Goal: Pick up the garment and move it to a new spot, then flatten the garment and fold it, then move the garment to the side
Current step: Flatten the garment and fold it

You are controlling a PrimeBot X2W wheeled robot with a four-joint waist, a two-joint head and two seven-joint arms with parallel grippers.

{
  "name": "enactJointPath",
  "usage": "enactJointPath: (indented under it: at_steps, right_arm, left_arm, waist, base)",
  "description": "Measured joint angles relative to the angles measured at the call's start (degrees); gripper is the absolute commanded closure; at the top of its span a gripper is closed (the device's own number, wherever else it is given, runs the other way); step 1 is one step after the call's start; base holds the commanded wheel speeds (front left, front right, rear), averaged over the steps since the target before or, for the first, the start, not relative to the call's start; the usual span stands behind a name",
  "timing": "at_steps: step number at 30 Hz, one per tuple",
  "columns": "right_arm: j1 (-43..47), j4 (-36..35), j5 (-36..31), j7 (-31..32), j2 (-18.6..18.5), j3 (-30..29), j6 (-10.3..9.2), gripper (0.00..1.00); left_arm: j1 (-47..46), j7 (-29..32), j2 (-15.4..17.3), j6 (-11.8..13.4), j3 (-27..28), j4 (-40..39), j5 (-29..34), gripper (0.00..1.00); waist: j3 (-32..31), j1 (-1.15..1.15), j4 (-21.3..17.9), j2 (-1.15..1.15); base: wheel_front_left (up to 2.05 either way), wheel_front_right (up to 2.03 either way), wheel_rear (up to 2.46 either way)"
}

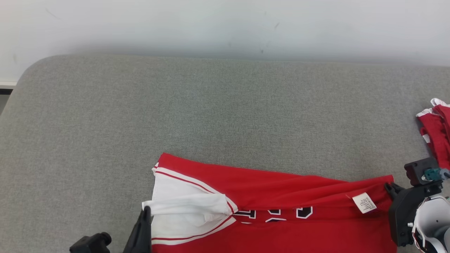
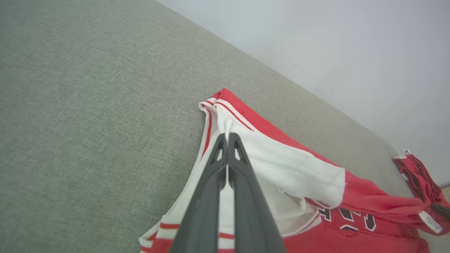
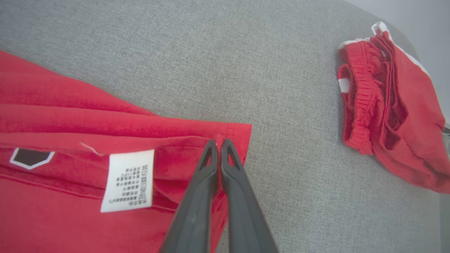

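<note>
A red jersey (image 1: 281, 196) with white shoulder trim and dark lettering lies across the near part of the grey cushion (image 1: 211, 112), partly folded over itself. My left gripper (image 1: 146, 211) is shut on the white shoulder strap (image 2: 281, 165) at the jersey's left end, and that strap is pulled over the fabric. My right gripper (image 3: 218, 143) is shut on the jersey's red hem corner (image 3: 232, 135), close to a white care label (image 3: 128, 180). Seen from the head, the right gripper (image 1: 390, 188) sits at the jersey's right end.
A second red garment (image 3: 383, 116) with an elastic waistband lies bunched at the cushion's right edge, also seen as red shorts (image 1: 436, 133). A pale wall (image 1: 225, 24) runs behind the cushion. Bare grey cushion stretches to the left and far side.
</note>
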Motion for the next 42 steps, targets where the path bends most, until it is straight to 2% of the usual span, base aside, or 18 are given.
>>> enactJointPath:
  at_steps: [5,27,28,29,30,32,35,42]
  right_arm:
    - [0.03,1.12,-0.74,0.51,-0.75,0.51,0.00,1.00]
    - [2.21,1.43,-1.93,3.85,-0.40,-1.33,0.00,1.00]
    - [2.21,1.43,-1.93,3.85,-0.40,-1.33,0.00,0.82]
    - [2.38,1.25,-1.94,3.97,-0.21,-1.37,0.00,0.56]
    - [2.63,1.18,-1.93,3.98,0.19,-1.66,0.00,0.00]
    - [3.10,1.25,-1.93,4.05,1.46,-2.50,0.00,0.00]
    - [3.32,0.98,-1.94,4.19,2.78,-3.30,0.00,0.00]
    - [6.38,-2.64,-2.21,3.42,7.45,-8.54,0.00,0.00]
  left_arm:
    - [2.24,1.37,-0.36,-0.11,-1.49,0.49,-0.79,1.00]
    - [4.05,0.23,-1.03,-1.69,-2.21,6.21,-2.07,1.00]
    - [4.05,0.23,-1.03,-1.69,-2.21,6.21,-2.07,1.00]
    - [3.96,0.08,-1.07,-1.83,-2.29,6.60,-2.07,1.00]
    - [3.71,0.03,-0.99,-2.04,-2.53,7.15,-1.99,1.00]
    - [2.96,-0.15,-0.53,-1.98,-3.28,8.48,-0.69,1.00]
    - [1.82,-1.19,0.42,-1.12,-4.23,10.72,2.15,0.00]
    - [0.77,-3.26,0.88,-0.62,-5.02,14.50,4.45,0.00]
  waist:
    - [-0.08,0.00,-0.08,0.00]
    - [0.61,0.01,1.06,0.01]
    - [0.61,0.01,1.06,0.01]
    - [0.60,0.01,1.04,0.01]
    - [0.60,0.01,1.02,0.01]
    - [0.61,0.01,0.98,0.01]
    - [0.59,0.01,0.95,0.01]
    - [-0.06,0.01,1.27,0.01]
  base:
    - [0.00,0.00,0.00]
    - [0.00,0.00,0.00]
    - [0.00,0.00,0.00]
    - [0.00,0.00,0.00]
    - [0.00,0.00,0.00]
    - [0.00,0.00,0.00]
    - [0.00,0.00,0.00]
    - [0.00,0.00,0.00]
